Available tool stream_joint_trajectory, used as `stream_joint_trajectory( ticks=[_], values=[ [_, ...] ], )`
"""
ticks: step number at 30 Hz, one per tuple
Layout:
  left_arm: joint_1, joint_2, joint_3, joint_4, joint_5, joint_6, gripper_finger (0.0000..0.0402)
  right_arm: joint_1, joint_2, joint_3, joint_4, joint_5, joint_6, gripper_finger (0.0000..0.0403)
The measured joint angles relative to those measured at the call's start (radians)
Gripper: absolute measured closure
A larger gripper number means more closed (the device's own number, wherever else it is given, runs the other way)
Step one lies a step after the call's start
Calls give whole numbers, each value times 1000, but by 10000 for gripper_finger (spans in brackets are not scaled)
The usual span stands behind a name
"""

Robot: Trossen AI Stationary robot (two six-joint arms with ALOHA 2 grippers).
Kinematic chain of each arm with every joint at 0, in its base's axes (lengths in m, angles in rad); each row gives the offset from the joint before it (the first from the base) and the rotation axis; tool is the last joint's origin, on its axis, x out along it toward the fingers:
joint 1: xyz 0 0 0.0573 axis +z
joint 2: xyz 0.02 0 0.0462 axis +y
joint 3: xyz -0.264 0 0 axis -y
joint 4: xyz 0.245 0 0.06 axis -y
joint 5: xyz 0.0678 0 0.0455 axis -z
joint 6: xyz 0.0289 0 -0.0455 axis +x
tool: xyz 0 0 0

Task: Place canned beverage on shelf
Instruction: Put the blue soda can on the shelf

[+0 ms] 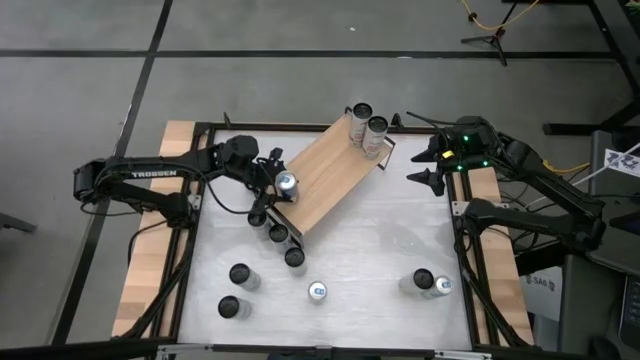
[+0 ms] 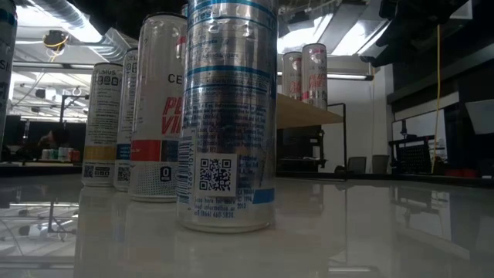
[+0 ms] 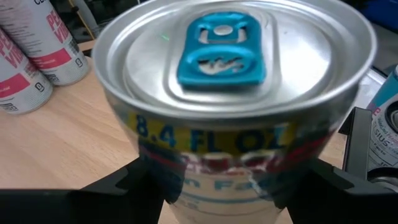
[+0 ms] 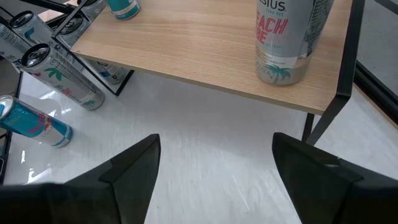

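Note:
The shelf (image 1: 335,175), a light-brown board with black frame ends, lies slantwise at the table's middle back. Two cans (image 1: 368,125) stand upright on its far right end and also show in the low view (image 2: 303,73). My left gripper (image 1: 280,187) is at the shelf's near left end, shut on a silver can with a blue pull tab (image 3: 217,53). My right gripper (image 1: 430,165) is open and empty, off the shelf's right end, and looks at the board (image 4: 199,43) and a can on it (image 4: 289,37). My left gripper pinches the can's side wall (image 3: 149,168) between its two fingers (image 3: 121,183), one on each side of the body, below the top rim. The fingers slant down from the table's left side. The can is upright over the board's left end; the can itself hides its base.
Three cans (image 1: 277,233) stand close by the shelf's near left end. More cans stand on the white table toward its near edge: two at the left (image 1: 235,290), one in the middle (image 1: 318,291), two at the right (image 1: 432,284). Several loom close in the low view (image 2: 228,116).

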State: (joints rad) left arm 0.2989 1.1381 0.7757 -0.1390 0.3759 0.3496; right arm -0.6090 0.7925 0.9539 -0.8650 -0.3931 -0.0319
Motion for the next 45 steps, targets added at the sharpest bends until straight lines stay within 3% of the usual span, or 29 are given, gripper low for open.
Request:
stream_joint_trajectory(
  ticks=[10, 24, 38, 45],
  values=[
    [0, 0, 0, -3, -36, -7, 136, 0, 0, 0, 0, 0, 0, 98],
    [1, 1, 0, -5, -82, -6, 52, 0, 0, 0, 0, 0, 0, 98],
    [1, -22, 10, -3, -163, -37, 47, 0, 0, 0, 0, 0, 0, 98],
    [1, -93, 11, -4, -182, -136, 47, 0, 0, 0, 0, 0, 0, 98]
  ],
)
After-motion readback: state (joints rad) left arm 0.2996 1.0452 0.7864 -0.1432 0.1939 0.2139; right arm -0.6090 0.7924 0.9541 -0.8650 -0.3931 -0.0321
